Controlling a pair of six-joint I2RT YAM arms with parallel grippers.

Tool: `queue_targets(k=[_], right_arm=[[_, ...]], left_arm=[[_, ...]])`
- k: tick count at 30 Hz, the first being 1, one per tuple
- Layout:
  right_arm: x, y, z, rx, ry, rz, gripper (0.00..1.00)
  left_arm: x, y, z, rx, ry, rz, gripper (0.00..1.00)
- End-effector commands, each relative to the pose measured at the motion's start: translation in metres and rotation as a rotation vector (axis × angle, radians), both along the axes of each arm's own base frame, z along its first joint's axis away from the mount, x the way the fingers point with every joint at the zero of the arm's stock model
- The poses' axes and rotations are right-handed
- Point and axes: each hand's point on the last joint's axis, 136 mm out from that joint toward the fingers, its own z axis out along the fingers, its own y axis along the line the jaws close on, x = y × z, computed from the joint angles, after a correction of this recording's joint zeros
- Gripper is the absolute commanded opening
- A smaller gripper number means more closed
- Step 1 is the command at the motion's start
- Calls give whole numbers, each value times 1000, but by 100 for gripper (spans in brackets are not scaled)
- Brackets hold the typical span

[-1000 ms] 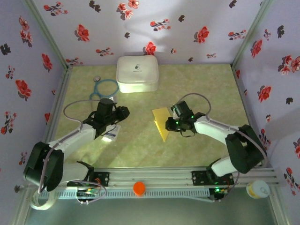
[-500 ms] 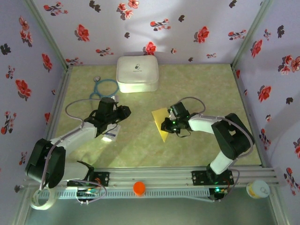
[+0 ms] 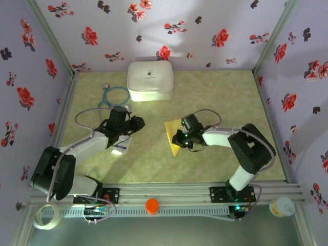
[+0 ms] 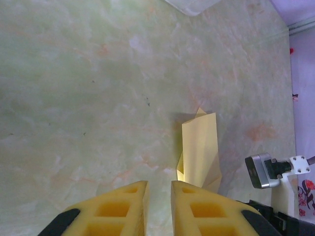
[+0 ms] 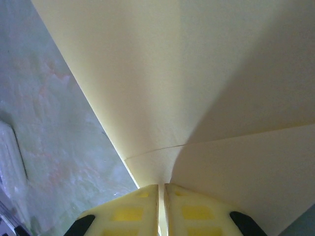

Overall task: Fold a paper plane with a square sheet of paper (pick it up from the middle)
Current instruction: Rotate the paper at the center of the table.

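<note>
Under way, by the look of it, yet short of finished. On the green tabletop [image 3: 220, 97], in front of the white case [image 3: 149, 80] and apart from it: the sheet of paper [image 3: 170, 134], folded into layered flaps with a slanted edge, not yet a narrow dart. Pinched along one flap by the right tool [image 5: 161, 189], clenched on it. Off to the left, apart from the paper: the left tool [image 4: 159, 189], nearly clenched, grasping nothing. Probably left to do: the narrowing folds.
</note>
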Motion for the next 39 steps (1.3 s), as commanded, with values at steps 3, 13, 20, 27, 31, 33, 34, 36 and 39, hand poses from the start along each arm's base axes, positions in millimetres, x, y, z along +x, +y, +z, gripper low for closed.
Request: queue_targets(k=[3,13,20,27,31,33,34,36,39], right_arm=[[-7,-11,-20,-42,98,-201,13],[-3,-3,-20,98,137,-413,11],[3,5,5,140,78,-392,14],[9,-20,32,71,-37,-334,19],[9,-60,40,-60,-101,-276,20],[10,-81,47,-146,-155,-265,21],[10,-92,52,-184,-178,-266,21],[12,-105,63,-223,-227,-268,22],[14,-122,74,-251,-291,-314,21]], left_arm=[[5,-22,11,-67,6,-67,14],[2,-42,-1,-97,55,-130,10],[0,-55,-2,-115,82,-179,10],[-2,-71,2,-128,86,-235,8],[-6,-93,3,-139,92,-299,5],[-8,-105,2,-139,97,-333,5],[-9,-111,1,-140,100,-349,5],[-11,-123,0,-142,109,-379,5],[-13,-139,-4,-136,131,-422,4]])
